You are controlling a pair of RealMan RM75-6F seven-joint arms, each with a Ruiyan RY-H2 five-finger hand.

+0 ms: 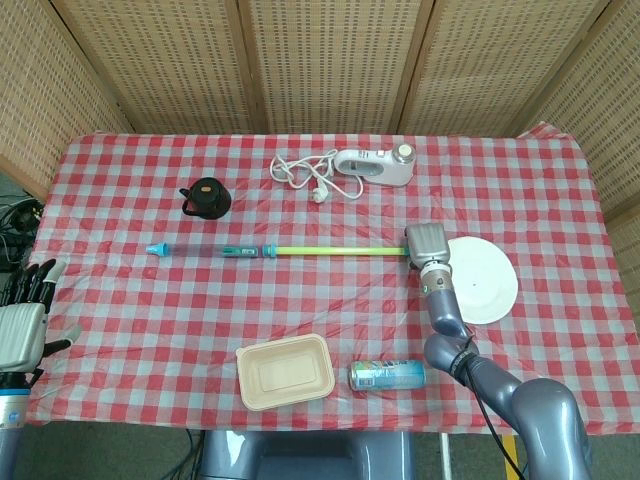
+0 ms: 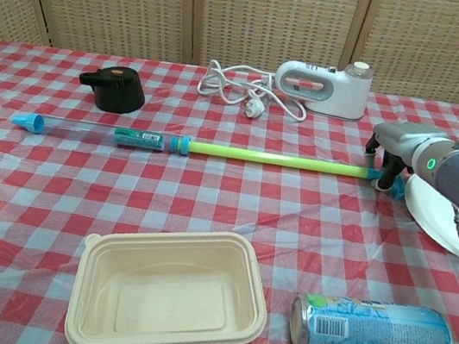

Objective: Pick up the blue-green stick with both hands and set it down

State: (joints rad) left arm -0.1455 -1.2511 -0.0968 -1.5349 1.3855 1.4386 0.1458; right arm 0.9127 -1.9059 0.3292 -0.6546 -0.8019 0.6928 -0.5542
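Note:
The blue-green stick (image 1: 320,251) (image 2: 275,158) lies flat on the checked cloth, running left to right, with a small blue cup at its left tip and a green shaft on the right. My right hand (image 1: 427,245) (image 2: 391,158) sits low over the stick's right end. Its fingers (image 2: 389,171) come down on both sides of the blue end piece and close around it. My left hand (image 1: 22,322) hangs off the table's left edge with its fingers spread, holding nothing, far from the stick. The chest view does not show it.
A white plate (image 1: 485,282) (image 2: 453,221) lies just right of my right hand. A black pot (image 1: 206,197) and a white mixer (image 1: 375,165) with its cord stand behind the stick. A beige container (image 1: 285,372) and a lying can (image 1: 387,375) are near the front edge.

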